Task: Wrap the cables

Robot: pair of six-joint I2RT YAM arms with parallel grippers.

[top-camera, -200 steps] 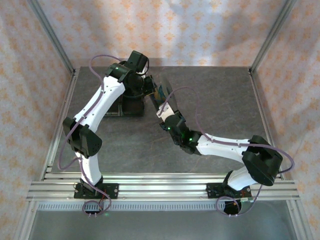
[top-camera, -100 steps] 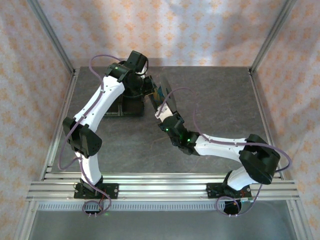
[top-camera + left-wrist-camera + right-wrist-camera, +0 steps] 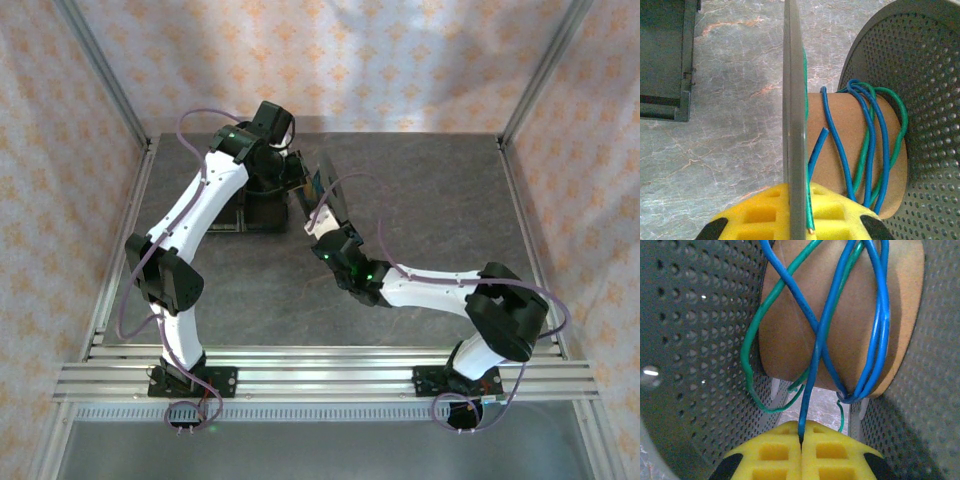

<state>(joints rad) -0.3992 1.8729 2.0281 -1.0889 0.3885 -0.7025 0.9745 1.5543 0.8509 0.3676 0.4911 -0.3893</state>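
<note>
Inside a booth hung with pale cloth walls printed in small orange flowers, a grey marbled table lies within an aluminium frame, and a ribbed metal rail crosses its near edge, where both arm bases are bolted. The stone-patterned top shows light veins and rusty streaks in the left wrist view, where a dark box sits on it at the upper left.

Both arms reach to the far middle of the table and meet at a grey spool. The spool has perforated side discs and a brown cardboard core.

The cables are on that core. The blue cable goes around it in several loose, crossing turns. The green cable loops beside it, close against the perforated disc. One green end runs down along the thin flange to the yellow pads.

The left gripper is closed, and its yellow pads clamp the edge of that flange from both sides. The right gripper is also closed. Its two yellow pads press together and pinch a strand of the blue cable just below the core. From the pinch, the strand rises straight up across the other turns. A slack green loop hangs beside it between the two discs.
</note>
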